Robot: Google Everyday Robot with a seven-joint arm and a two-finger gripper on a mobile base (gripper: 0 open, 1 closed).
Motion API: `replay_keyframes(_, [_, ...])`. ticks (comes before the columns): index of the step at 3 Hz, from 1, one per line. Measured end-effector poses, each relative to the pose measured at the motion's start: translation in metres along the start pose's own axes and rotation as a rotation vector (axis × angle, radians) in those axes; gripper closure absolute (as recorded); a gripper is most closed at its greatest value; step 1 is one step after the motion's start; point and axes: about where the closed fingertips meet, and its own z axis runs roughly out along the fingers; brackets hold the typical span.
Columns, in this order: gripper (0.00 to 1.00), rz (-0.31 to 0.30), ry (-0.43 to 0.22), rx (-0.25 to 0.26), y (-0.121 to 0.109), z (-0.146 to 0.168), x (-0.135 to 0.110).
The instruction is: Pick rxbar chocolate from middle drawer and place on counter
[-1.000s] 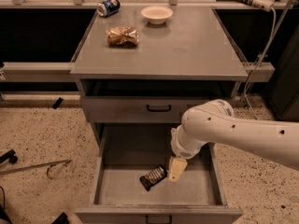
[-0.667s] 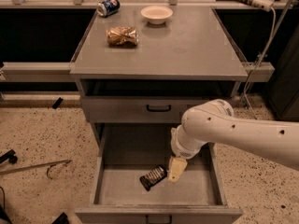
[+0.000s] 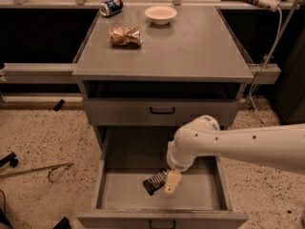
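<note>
Middle drawer (image 3: 102, 174) stands open w/ rxbar chocolate (image 3: 153, 182) lying tilted on its floor, nr centre. Gripper (image 3: 169, 182) is down inside drawer, just beside the bar; contact unclear. Counter (image 3: 190, 46) holds crinkled snack packet (image 3: 126, 36), white bowl (image 3: 160, 14) & tipped can (image 3: 111, 6) twd far edge.

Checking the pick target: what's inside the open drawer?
The rxbar chocolate lies on the open drawer floor, the gripper at its right end. The arm covers the drawer's back right part, so anything there is hidden.
</note>
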Motion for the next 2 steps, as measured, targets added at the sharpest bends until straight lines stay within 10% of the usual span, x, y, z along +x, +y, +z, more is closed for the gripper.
replay_keyframes(2, [0.00,0.085,0.005,-0.024,0.003,0.099,0.012])
